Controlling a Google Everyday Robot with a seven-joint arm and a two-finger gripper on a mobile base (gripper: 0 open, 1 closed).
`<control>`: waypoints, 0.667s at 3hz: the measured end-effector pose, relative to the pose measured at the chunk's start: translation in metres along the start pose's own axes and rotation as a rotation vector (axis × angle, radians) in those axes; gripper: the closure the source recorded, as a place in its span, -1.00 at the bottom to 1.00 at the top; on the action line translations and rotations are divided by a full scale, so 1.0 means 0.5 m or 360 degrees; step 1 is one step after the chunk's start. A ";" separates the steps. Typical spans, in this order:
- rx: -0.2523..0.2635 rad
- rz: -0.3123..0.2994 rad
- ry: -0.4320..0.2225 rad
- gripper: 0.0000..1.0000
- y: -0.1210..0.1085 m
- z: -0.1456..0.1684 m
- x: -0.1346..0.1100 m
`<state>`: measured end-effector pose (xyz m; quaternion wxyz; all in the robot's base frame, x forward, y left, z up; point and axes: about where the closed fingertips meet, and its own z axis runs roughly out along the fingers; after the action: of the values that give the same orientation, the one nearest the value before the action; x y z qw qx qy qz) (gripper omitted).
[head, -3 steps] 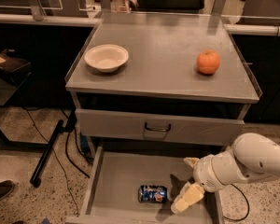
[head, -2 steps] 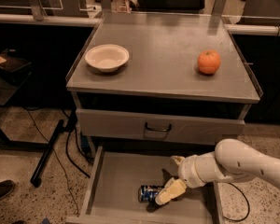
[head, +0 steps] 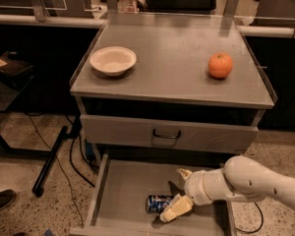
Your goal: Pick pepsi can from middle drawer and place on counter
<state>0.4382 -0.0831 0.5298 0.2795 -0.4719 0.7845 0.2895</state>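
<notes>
The pepsi can [head: 156, 203] lies on its side on the floor of the open middle drawer [head: 123, 191], near its front. My gripper [head: 180, 192] reaches into the drawer from the right on a white arm. Its fingers are spread open, one up at the back [head: 184, 173] and one low at the front [head: 173, 211]. The lower finger overlaps the can's right end; the can is not between the fingers. The counter [head: 172, 48] is above the drawers.
A white bowl [head: 113, 60] sits at the counter's left and an orange [head: 220, 65] at its right. A shut drawer face with a dark handle [head: 166, 134] is above the open drawer. Cables and a dark stand leg [head: 51, 159] lie on the floor to the left.
My gripper has moved left across the drawer toward the can, and its lower finger now reaches the can's right end. The can has not moved.
</notes>
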 end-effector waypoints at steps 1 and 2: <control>0.0053 -0.0037 0.0002 -1.00 -0.024 0.052 0.037; 0.0069 -0.0056 0.0007 -1.00 -0.048 0.079 0.059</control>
<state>0.4546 -0.0811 0.4773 0.2931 -0.4801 0.7827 0.2664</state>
